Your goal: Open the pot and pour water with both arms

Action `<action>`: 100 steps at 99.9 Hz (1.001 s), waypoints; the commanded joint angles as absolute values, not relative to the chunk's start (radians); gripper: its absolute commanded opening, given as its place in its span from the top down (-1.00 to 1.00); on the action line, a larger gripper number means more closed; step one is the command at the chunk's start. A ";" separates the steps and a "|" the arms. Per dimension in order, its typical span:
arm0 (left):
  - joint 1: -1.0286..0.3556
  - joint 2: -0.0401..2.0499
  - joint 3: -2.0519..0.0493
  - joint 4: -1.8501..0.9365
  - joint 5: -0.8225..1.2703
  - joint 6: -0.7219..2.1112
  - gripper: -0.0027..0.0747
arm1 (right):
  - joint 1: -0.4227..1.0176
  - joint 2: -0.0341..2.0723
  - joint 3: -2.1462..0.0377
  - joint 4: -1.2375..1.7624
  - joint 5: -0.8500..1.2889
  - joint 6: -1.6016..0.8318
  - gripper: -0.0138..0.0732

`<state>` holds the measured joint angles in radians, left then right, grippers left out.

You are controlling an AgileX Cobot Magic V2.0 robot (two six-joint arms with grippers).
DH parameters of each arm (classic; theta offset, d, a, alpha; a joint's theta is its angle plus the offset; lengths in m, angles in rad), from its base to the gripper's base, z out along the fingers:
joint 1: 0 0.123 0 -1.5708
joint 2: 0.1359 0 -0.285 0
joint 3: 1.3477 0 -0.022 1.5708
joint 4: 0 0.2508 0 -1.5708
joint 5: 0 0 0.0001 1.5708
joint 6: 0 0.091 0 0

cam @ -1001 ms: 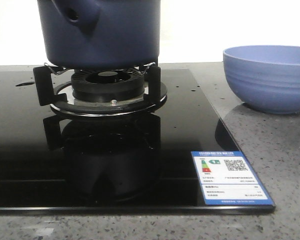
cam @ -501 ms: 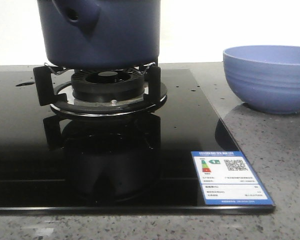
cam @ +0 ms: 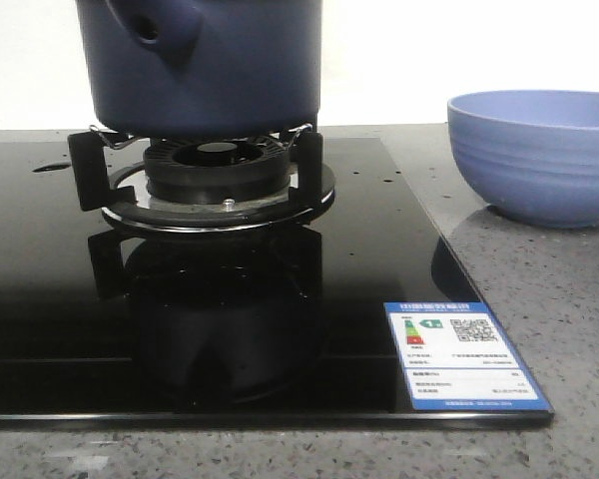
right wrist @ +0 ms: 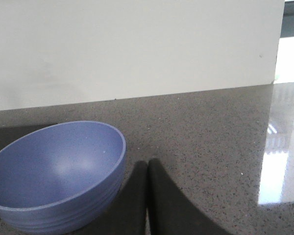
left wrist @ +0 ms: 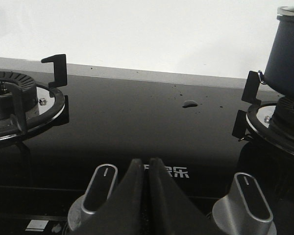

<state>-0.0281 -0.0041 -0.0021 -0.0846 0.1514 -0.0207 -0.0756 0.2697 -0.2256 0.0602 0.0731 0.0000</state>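
The dark navy-blue cylindrical pot (cam: 205, 65) is seated on the black burner grate (cam: 205, 175) (handle facing forward). Both the left gripper (left wrist: 147, 196) and the right gripper (right wrist: 147, 196) are clenched, empty, the left by the stove knobs, the right beside the periwinkle ribbed bowl (right wrist: 56, 174).

The left tool (left wrist: 148, 196) has two matte black fingers (left wrist: 127, 200), broad below and tapering upward. The right tool (right wrist: 148, 196) looks the same: smooth, black, unmarked.

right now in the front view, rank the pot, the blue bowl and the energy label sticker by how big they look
1. pot, largest, though its top is cut off by the frame
2. blue bowl, also cut off at the right edge
3. energy label sticker, smallest, despite sitting nearest the camera
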 commanded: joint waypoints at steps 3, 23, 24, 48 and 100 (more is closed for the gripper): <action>-0.028 -0.034 0.033 -0.088 0.082 -0.028 0.98 | -0.053 0.215 -0.164 -0.019 -0.088 0.057 0.83; -0.028 -0.034 0.033 -0.088 0.082 -0.028 0.98 | -0.016 0.083 0.015 -0.027 -0.092 0.057 0.83; -0.028 -0.034 0.033 -0.088 0.082 -0.028 0.98 | -0.016 0.072 0.021 -0.027 -0.092 0.057 0.83; -0.028 -0.032 0.033 -0.088 0.082 -0.028 0.98 | -0.016 -0.026 0.034 -0.050 0.114 0.057 0.83; -0.028 -0.032 0.033 -0.088 0.082 -0.028 0.98 | -0.016 -0.026 0.034 -0.083 0.052 0.057 0.83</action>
